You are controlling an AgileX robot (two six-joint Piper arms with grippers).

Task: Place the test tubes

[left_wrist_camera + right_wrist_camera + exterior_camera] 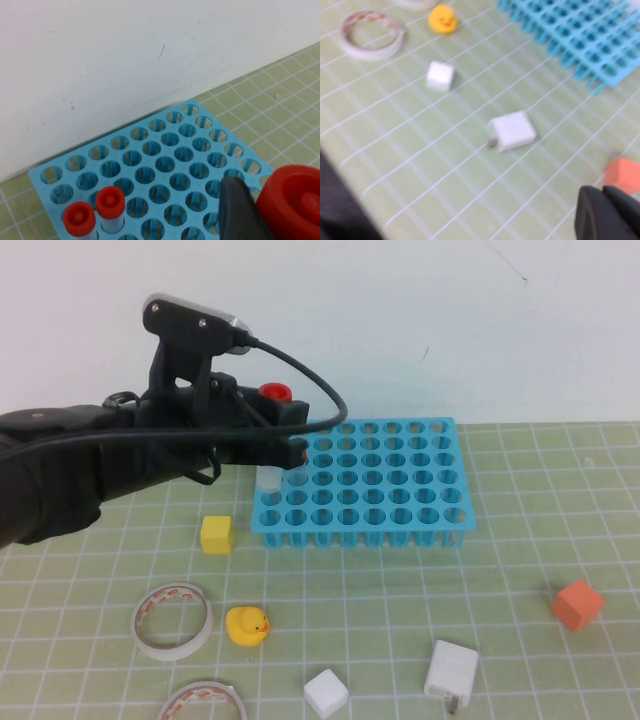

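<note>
A blue test tube rack (pixel 385 480) stands mid-table, most of its holes empty. My left gripper (pixel 290 445) hovers over the rack's back-left corner, shut on an upright test tube whose red cap (pixel 275 392) sticks up above the fingers. In the left wrist view that cap (pixel 292 202) sits beside one dark finger (pixel 239 210). Two red-capped tubes (pixel 80 219) (pixel 110 201) stand side by side in the rack (pixel 165 150); in the high view their clear bodies (pixel 268 480) show under the gripper. My right gripper (pixel 607 215) is shut and empty, held up clear of the mat and an orange cube (pixel 625 175).
On the mat in front of the rack lie a yellow cube (pixel 217 534), two tape rolls (pixel 173 619) (pixel 203 700), a rubber duck (pixel 246 625), a white cube (pixel 326 692), a white charger (pixel 452 672) and the orange cube (pixel 577 603). A white wall backs the table.
</note>
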